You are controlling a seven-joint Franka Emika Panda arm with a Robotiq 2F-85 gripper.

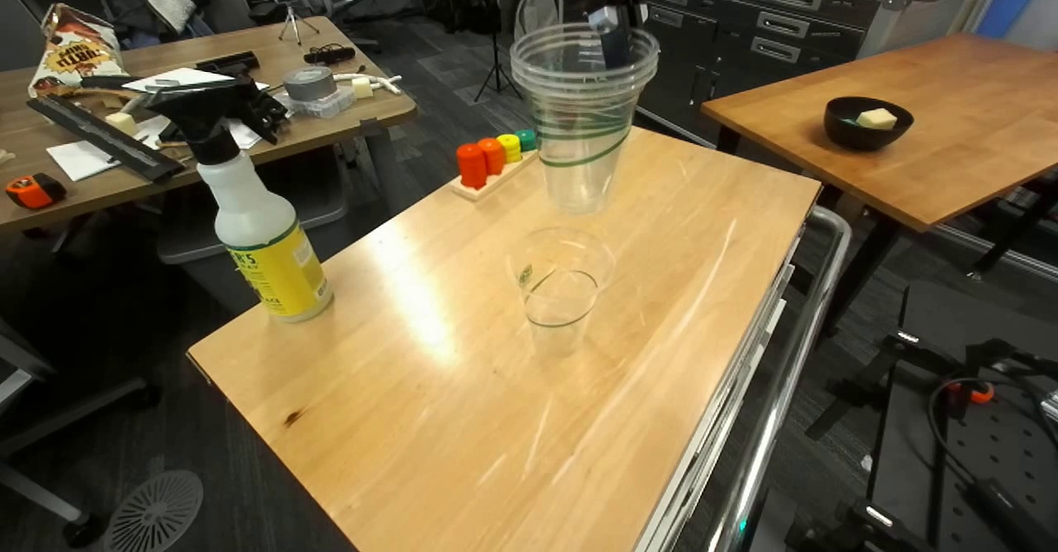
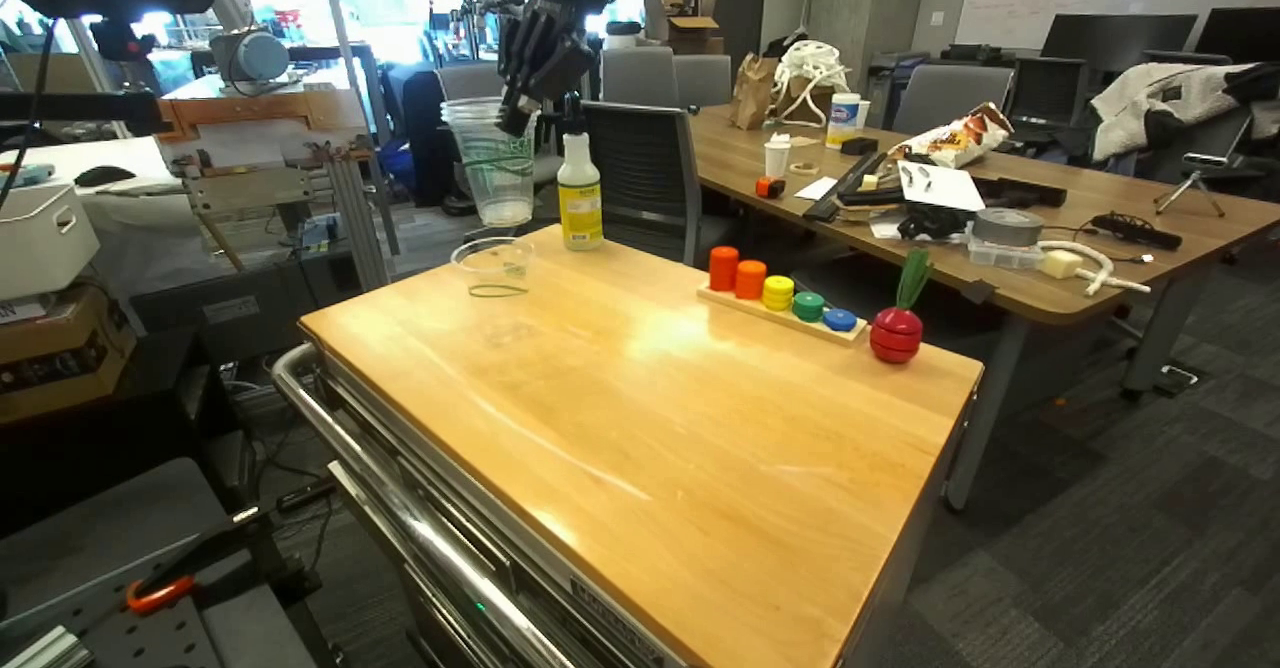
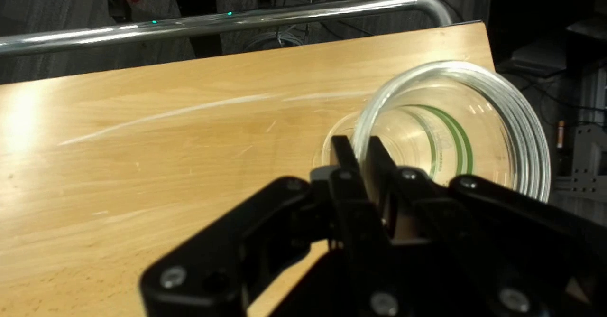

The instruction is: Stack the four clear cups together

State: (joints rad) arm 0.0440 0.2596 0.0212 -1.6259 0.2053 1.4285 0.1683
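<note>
In an exterior view: nested cups (image 1: 581, 121), three by our judgement, hung aloft; one lone cup (image 1: 560, 294) stood upright on the bench (image 1: 463, 428). In an exterior view: we saw both apart, final nesting outstanding. Wrist view: the gripper (image 3: 359, 147) pinched the nested cups' rim.

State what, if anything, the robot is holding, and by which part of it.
A nested stack of clear cups, gripped at one side of the rim, the jaws pinching the wall with one inside and one outside.
</note>
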